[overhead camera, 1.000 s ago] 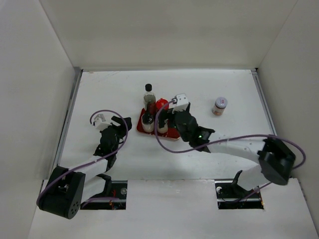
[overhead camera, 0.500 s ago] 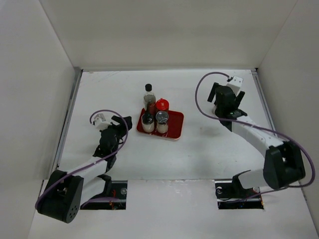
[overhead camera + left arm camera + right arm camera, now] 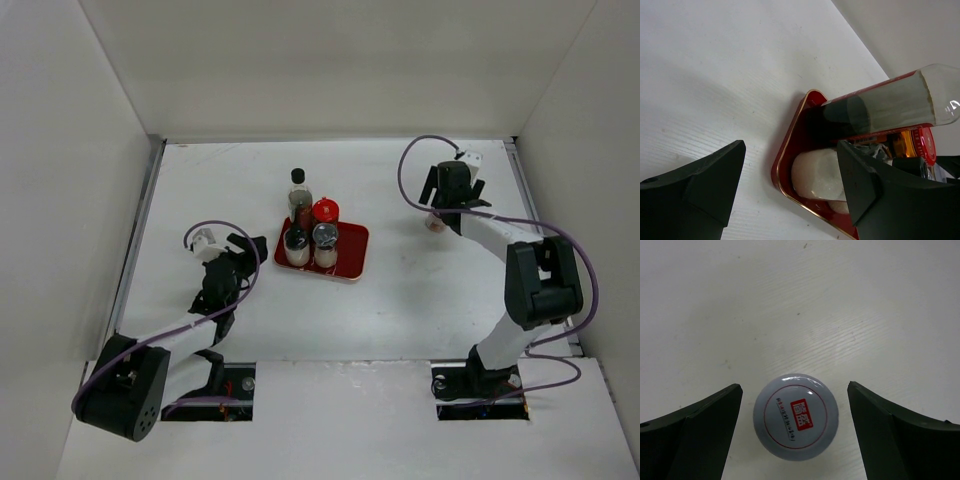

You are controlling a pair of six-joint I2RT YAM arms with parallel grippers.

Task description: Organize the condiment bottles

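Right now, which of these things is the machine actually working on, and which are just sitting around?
Part of the job:
small jar

Just there:
tall black-capped bottle
red-capped bottle
left shaker
right shaker
red tray, which holds the first four
table

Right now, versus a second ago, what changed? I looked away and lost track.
The right gripper swung from over the tray out to the right and now straddles the jar, open, gripping nothing. The left gripper, the four bottles in the tray and the jar itself stayed put.
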